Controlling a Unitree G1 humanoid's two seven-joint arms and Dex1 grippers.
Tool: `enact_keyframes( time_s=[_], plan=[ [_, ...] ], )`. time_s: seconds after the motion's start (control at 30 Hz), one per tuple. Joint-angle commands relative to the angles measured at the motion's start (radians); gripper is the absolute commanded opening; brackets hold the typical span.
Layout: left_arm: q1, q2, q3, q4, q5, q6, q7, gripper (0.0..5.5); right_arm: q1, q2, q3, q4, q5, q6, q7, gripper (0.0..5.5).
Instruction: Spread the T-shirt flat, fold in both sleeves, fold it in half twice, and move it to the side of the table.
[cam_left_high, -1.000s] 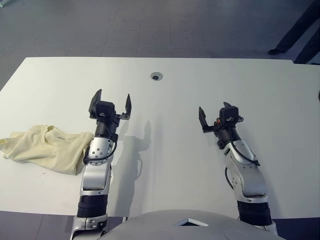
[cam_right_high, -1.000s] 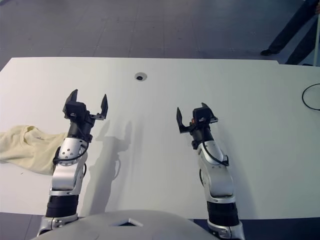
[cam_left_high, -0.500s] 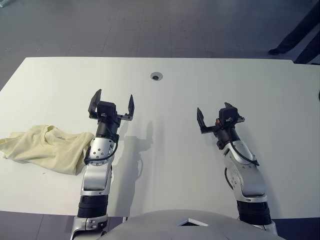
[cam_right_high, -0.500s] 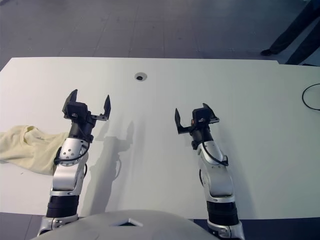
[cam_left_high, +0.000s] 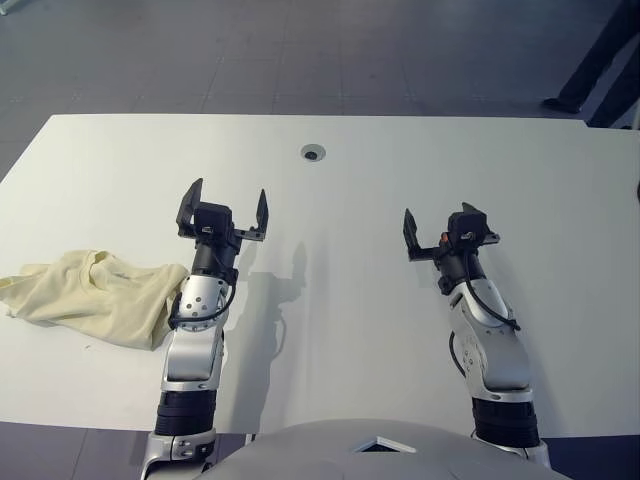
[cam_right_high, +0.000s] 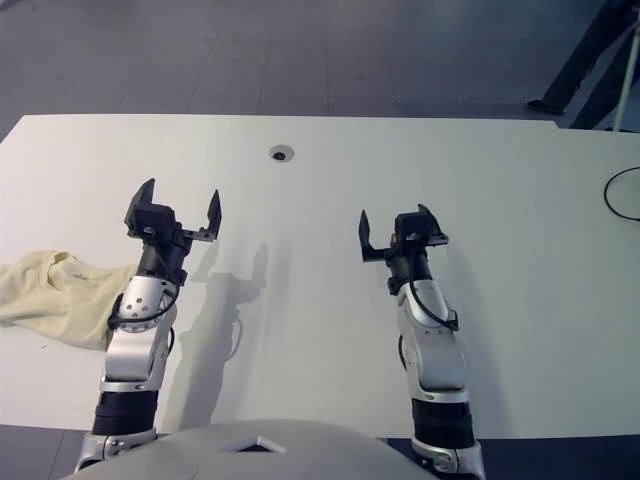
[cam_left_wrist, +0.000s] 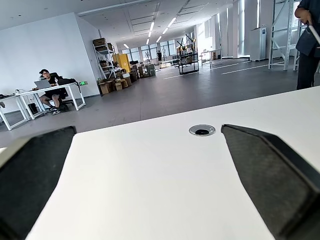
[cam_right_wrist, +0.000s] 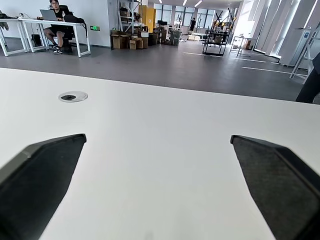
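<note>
A pale yellow T-shirt (cam_left_high: 90, 296) lies crumpled in a heap near the table's left edge, beside my left forearm. My left gripper (cam_left_high: 222, 206) is held above the table to the right of the shirt, open, fingers pointing to the far side, nothing between them. On the right half of the table my right gripper (cam_left_high: 439, 226) hovers open and empty. In the left wrist view its two dark fingers (cam_left_wrist: 270, 175) frame bare tabletop; in the right wrist view the fingers (cam_right_wrist: 37, 170) stand wide apart over the white surface.
The white table (cam_left_high: 330, 310) has a round cable grommet (cam_left_high: 313, 152) at the far centre. A black cable loop (cam_right_high: 625, 190) lies at the right edge. A person's legs (cam_left_high: 590, 60) stand beyond the far right corner.
My right gripper has shifted slightly to the right and turned a little. The left gripper has barely moved. The shirt lies as before.
</note>
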Motion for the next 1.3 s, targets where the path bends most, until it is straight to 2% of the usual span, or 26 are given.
enact_keyframes(
  time_s=[0.03,0.23,0.47,0.63,0.8,1.13,1.3],
  plan=[
    [0.003,0.004,-0.004,-0.006,0.013,0.001,0.000,5.40,-0.006,0.005,-0.006,0.004,-0.002,-0.004,-0.006,5.37],
    [0.015,0.008,0.002,-0.022,0.012,0.004,0.001,5.40,-0.007,0.004,-0.004,0.004,-0.002,-0.006,-0.007,5.37],
    [0.147,0.103,0.113,-0.167,-0.020,0.046,-0.060,5.40,0.014,0.001,-0.004,-0.010,-0.002,-0.006,-0.005,5.37],
    [0.346,0.177,0.276,-0.324,0.006,0.110,-0.089,5.40,0.027,0.003,-0.015,-0.027,0.000,-0.002,-0.012,5.37],
    [0.445,0.238,0.409,-0.208,0.036,0.057,-0.099,5.40,0.066,0.005,-0.012,-0.049,-0.005,0.000,-0.019,5.37],
    [0.568,0.250,0.410,-0.046,0.113,-0.003,-0.104,5.40,0.070,-0.004,-0.018,-0.053,-0.001,0.003,-0.010,5.37],
    [0.564,0.264,0.402,-0.004,0.131,0.007,-0.104,5.40,0.074,-0.001,-0.012,-0.054,-0.003,0.004,-0.012,5.37]
  ],
)
